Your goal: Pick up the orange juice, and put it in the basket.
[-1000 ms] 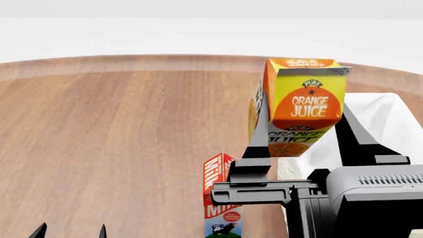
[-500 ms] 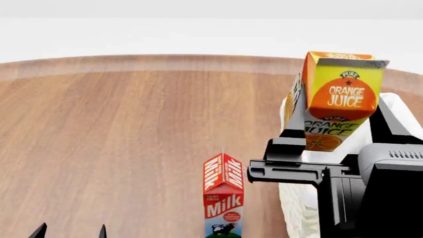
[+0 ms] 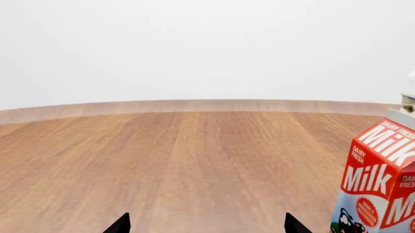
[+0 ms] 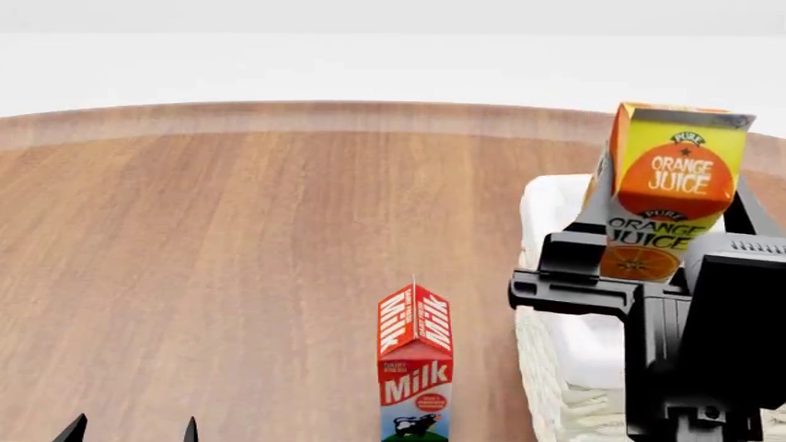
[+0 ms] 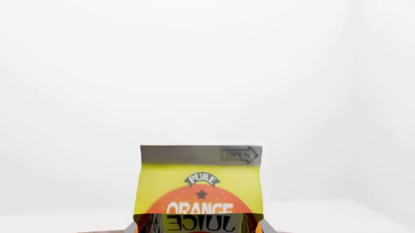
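Observation:
The orange juice (image 4: 669, 189), a yellow and orange gable-top carton, hangs in the air, slightly tilted, over the near left part of the basket (image 4: 540, 198). My right gripper (image 4: 667, 210) is shut on its lower half, one finger on each side. The right wrist view shows the orange juice (image 5: 201, 187) upright and close, with the right gripper (image 5: 199, 229) barely showing at the frame edge. The basket is cream wicker with a white lining, and my right arm hides much of it. My left gripper (image 4: 132, 431) is open and holds nothing, low at the near left; in its own view the left gripper (image 3: 206, 228) shows only two black tips.
A red-and-white milk carton (image 4: 415, 364) stands upright on the wooden table (image 4: 221, 239), just left of the basket and right of my left gripper. The left wrist view shows the milk carton (image 3: 379, 184) close by. The table's round far edge curves across the back.
My right arm has carried the orange juice to the right, from near the basket's left edge to above the basket. The milk carton now shows fully. The left arm has not moved.

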Controlling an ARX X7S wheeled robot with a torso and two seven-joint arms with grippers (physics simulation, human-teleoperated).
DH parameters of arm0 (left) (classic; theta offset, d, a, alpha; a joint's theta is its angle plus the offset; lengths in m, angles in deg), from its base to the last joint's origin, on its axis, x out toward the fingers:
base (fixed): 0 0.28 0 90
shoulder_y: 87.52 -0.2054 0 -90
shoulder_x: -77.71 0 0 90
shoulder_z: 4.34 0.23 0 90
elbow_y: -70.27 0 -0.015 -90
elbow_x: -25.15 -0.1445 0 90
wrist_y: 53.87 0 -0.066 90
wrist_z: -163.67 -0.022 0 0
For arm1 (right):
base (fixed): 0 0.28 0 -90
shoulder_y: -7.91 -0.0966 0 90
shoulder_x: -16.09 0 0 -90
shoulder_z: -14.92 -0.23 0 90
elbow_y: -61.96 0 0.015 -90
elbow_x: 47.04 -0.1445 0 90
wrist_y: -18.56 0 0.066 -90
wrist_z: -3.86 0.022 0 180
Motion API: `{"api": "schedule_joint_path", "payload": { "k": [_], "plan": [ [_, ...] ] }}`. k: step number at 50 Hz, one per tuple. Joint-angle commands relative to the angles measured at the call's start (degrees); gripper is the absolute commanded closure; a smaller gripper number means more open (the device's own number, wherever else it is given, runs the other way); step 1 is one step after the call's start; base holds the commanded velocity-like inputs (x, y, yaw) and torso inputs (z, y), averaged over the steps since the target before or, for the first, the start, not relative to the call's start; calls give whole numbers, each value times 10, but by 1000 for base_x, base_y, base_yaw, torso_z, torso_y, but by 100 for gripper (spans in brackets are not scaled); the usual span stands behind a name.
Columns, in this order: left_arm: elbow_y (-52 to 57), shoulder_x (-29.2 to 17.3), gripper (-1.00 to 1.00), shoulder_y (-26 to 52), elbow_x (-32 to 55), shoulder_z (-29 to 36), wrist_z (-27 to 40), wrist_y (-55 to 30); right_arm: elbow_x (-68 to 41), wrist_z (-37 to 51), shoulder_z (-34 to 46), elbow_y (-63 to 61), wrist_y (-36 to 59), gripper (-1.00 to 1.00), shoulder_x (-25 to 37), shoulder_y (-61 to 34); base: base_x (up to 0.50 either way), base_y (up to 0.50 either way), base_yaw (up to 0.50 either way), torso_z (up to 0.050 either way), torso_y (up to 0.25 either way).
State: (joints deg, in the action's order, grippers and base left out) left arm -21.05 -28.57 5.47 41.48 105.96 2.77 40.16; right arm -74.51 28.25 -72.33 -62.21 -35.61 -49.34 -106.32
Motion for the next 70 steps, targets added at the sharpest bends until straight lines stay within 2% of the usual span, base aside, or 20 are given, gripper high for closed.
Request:
{"api": "schedule_joint_path", "payload": {
  "k": [1,30,55,70],
  "plan": [
    [0,-1,-100,0,1,2,2,1,54,-14,22,52,-18,100,2,-18,0,0,0,10,0],
    [-1,-4,-100,2,4,6,5,2,114,-37,57,278,-160,100,-37,-52,0,0,0,0,1],
    [-1,-7,-100,3,7,10,8,4,122,-45,61,373,-218,100,-58,-78,0,0,0,0,1],
    [-1,-8,-100,3,8,12,10,4,153,-46,83,479,-256,100,-74,-121,0,0,0,0,1]
  ]
}}
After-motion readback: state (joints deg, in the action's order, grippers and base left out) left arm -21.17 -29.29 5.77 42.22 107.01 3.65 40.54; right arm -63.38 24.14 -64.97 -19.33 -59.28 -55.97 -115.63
